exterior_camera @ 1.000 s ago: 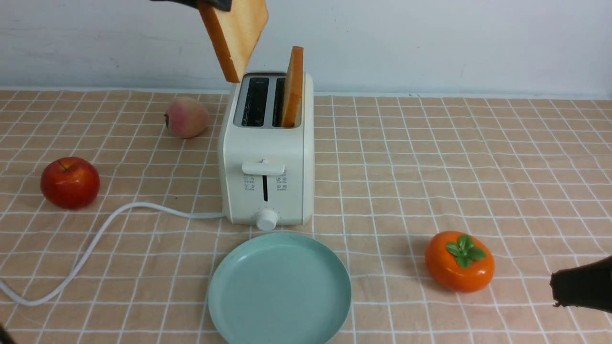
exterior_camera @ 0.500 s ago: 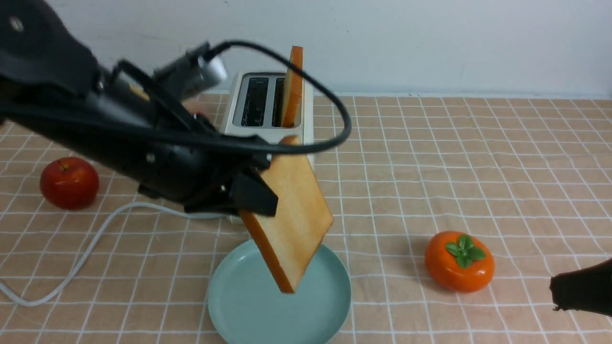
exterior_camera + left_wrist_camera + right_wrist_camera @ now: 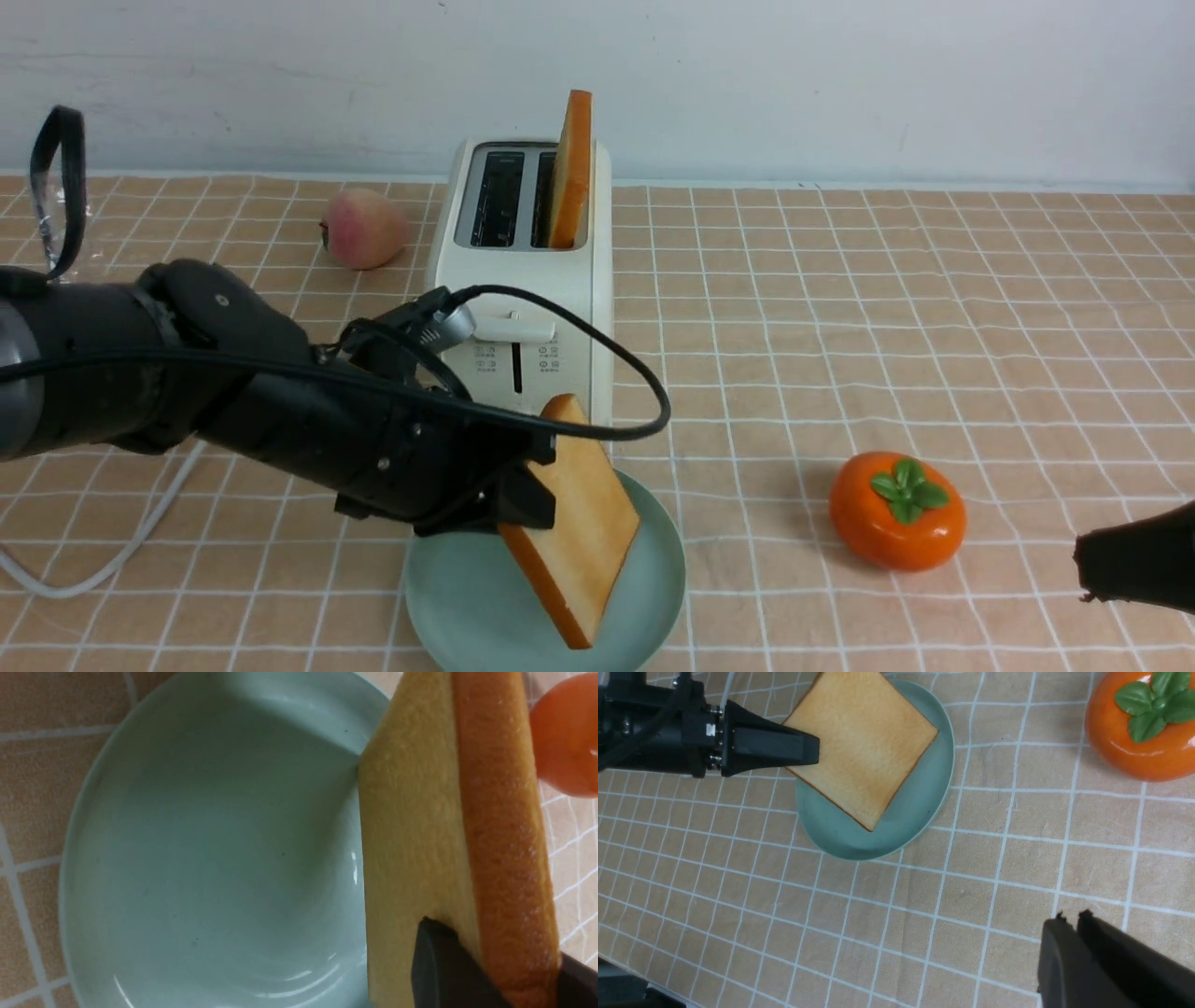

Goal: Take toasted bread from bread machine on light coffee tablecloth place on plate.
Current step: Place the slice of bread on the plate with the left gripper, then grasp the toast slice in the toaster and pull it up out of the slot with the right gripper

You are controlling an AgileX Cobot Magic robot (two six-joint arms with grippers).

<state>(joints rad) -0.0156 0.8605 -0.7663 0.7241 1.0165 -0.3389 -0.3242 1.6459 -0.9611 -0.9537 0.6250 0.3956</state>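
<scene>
Jaws (image 3: pixel 534 481) grip toast (image 3: pixel 590 532), tilted edge-down.

my gripper (image 3: pixel 537 495): black | toast (image 3: pixel 597 523): golden-tan face, orange-brown crust | plate (image 3: pixel 653 579): pale teal-green | toaster (image 3: pixel 523 271): cream-white, black slots | tablecloth (image 3: pixel 747 373): peach-tan, thin white grid | near right, persimmon (image 3: pixel 897 511): orange, green leaves | far left, peach (image 3: pixel 364 229): dusky pink | I see a white cord (image 3: pixel 159 513)
</scene>
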